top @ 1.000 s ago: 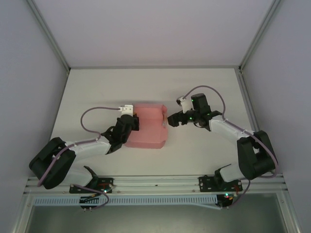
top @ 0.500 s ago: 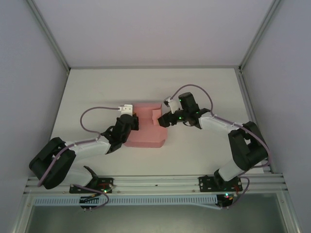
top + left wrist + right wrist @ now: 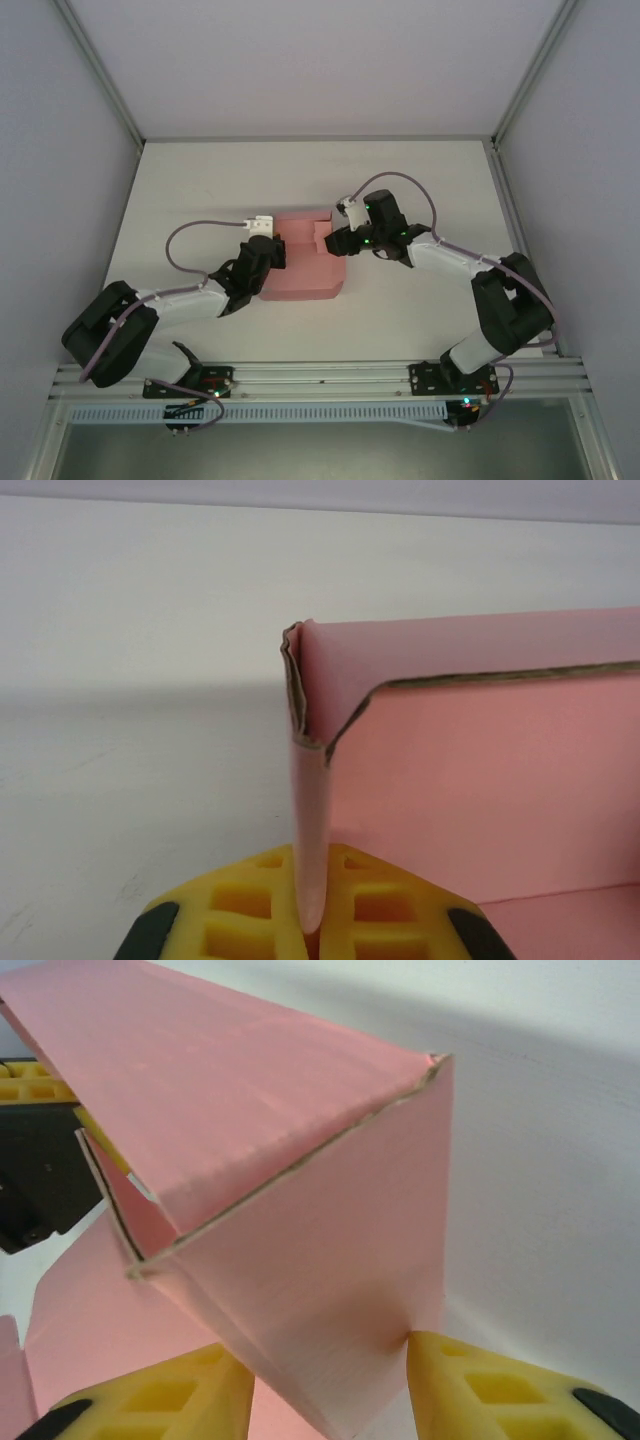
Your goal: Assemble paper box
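The pink paper box (image 3: 300, 272) lies mid-table, partly folded, with its walls raised. My left gripper (image 3: 271, 252) is at its left side; in the left wrist view its yellow fingers (image 3: 240, 905) are shut on the thin upright left wall (image 3: 312, 810), whose top corner is creased. My right gripper (image 3: 336, 242) is at the box's right end. In the right wrist view it stands open (image 3: 322, 1355) around a raised corner flap (image 3: 340, 1250) of the box, and the right fingertip (image 3: 440, 1360) touches the card.
The white table (image 3: 420, 180) is walled by metal posts and grey panels at left, right and back. A metal rail (image 3: 320, 375) runs along the near edge by both arm bases. Purple cables loop over each arm.
My right gripper has moved left to the box's right end, and the right flap now stands folded up between its fingers. The left gripper has held still on the left wall.
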Robot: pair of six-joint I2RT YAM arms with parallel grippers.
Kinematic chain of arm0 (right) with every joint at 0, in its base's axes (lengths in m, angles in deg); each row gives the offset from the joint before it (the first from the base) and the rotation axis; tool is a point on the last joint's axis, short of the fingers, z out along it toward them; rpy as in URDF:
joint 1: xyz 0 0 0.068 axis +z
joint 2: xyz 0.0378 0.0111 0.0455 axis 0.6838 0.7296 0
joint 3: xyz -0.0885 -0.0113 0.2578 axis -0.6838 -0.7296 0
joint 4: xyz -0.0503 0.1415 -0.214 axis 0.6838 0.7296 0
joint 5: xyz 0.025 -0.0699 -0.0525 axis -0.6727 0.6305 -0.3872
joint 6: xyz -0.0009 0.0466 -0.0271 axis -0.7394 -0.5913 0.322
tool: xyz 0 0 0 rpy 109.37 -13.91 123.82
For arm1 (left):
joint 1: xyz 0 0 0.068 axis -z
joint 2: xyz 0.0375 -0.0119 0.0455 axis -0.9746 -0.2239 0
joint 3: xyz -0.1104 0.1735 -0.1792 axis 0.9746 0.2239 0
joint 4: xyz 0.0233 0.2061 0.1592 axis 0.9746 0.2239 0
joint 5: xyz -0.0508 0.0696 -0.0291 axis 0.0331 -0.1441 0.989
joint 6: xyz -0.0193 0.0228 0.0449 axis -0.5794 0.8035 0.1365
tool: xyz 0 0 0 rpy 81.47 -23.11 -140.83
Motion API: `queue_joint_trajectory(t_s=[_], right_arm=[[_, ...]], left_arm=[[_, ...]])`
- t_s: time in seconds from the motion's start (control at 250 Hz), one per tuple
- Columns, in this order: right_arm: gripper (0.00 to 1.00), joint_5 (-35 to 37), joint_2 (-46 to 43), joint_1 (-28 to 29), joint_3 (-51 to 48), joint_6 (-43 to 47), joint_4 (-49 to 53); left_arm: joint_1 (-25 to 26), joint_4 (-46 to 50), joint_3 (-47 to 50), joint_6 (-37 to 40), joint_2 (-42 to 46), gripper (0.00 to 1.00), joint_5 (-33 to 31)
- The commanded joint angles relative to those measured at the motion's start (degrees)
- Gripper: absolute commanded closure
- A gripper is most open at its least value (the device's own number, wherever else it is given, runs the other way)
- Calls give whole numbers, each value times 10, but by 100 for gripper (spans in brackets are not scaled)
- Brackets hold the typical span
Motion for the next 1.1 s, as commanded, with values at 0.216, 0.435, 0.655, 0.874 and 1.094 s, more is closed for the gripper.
queue_joint_trajectory(t_s=[0.216,0.435,0.655,0.874,1.094], right_arm=[[69,206,44,46,24,-73,-114],[85,414,62,83,39,-106,-108],[93,856,144,115,177,-313,226],[96,959,195,100,219,-321,365],[94,979,187,99,198,-298,336]], left_arm=[[13,-8,-26,-4,-18,100,11],[18,-5,-37,-21,-26,100,10],[20,77,-81,-103,-49,100,-53],[8,139,-89,-145,-46,100,-91],[5,150,-97,-146,-50,100,-84]])
